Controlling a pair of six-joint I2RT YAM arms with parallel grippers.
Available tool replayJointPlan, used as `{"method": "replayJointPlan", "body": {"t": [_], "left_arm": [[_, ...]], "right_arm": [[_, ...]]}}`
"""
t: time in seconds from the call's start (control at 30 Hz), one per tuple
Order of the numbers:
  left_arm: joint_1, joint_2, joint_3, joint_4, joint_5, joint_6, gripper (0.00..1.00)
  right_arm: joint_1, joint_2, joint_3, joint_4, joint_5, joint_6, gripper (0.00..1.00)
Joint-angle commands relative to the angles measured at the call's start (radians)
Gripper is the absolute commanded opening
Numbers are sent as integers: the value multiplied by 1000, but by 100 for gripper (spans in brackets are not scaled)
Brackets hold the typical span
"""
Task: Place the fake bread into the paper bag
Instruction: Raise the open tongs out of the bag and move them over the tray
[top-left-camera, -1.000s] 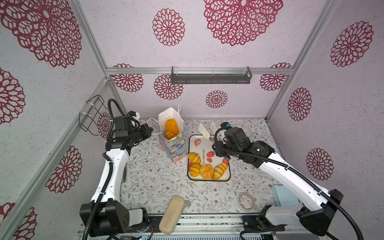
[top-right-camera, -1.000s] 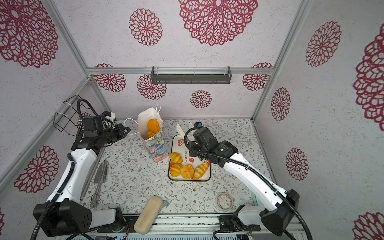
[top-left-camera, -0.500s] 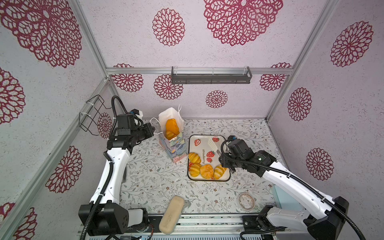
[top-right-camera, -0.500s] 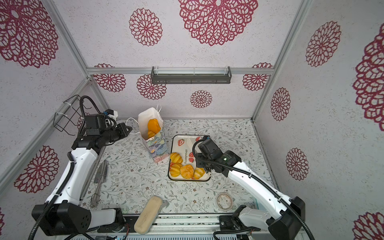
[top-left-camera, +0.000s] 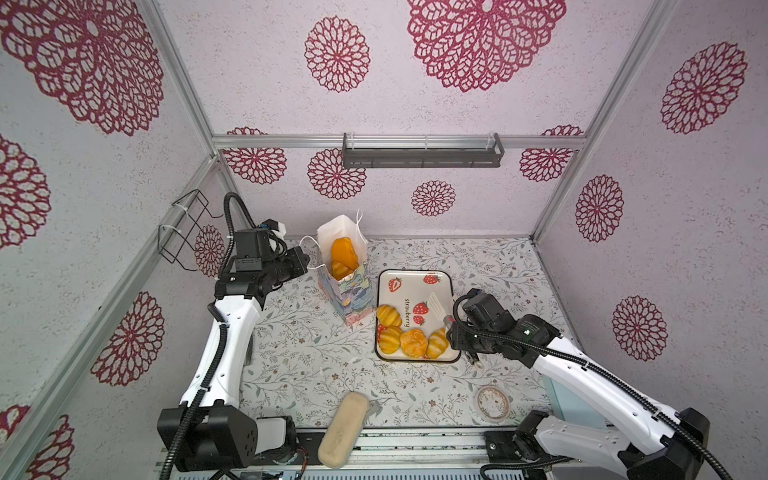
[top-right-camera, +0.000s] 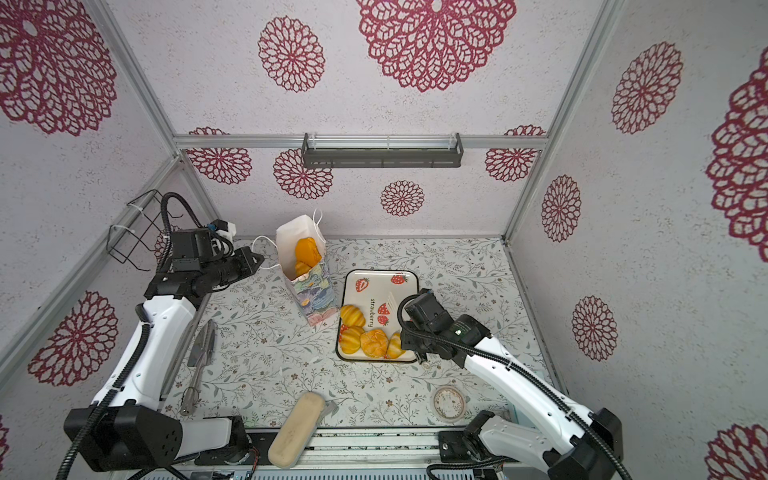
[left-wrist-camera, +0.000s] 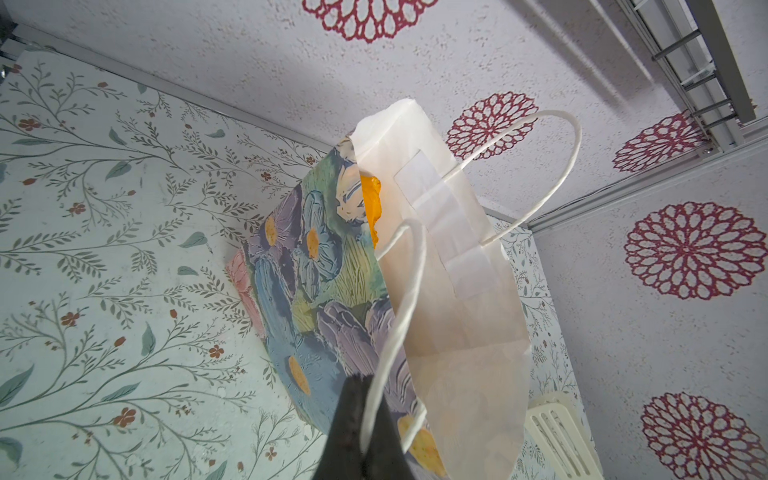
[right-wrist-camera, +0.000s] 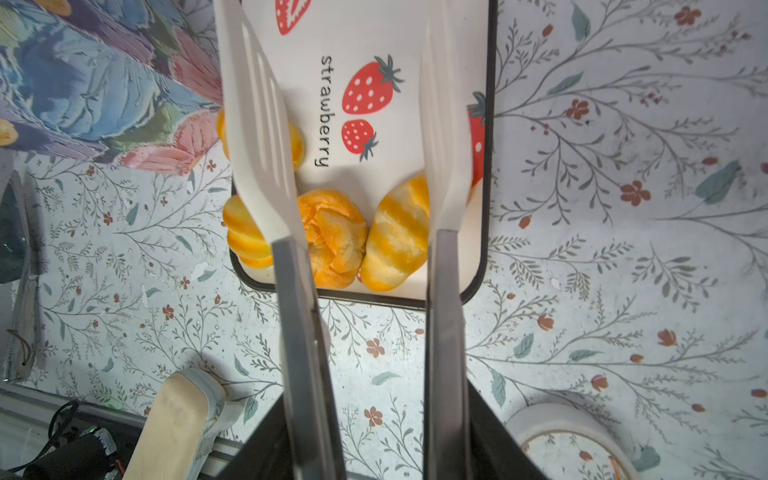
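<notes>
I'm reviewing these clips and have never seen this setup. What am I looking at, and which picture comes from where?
Two robot arms work at a flowered table. The two wide pictures look down from overhead; the two close ones come from wrist cameras. The left gripper is shut on a cord handle of the paper bag; fake bread already sits inside. The right gripper holds open tongs over a strawberry tray with four more pieces. A beige block and tape roll lie near the front.
</notes>
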Motion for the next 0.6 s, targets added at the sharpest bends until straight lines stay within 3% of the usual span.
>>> {"method": "replayJointPlan", "body": {"t": [0.0, 0.57], "left_arm": [[-6, -12, -14, 12, 1, -1, 0], [-6, -12, -24, 12, -6, -1, 0]], "right_arm": [[-7, -47, -29, -1, -35, 89, 53], [-6, -97, -188, 68, -115, 198, 53]]}}
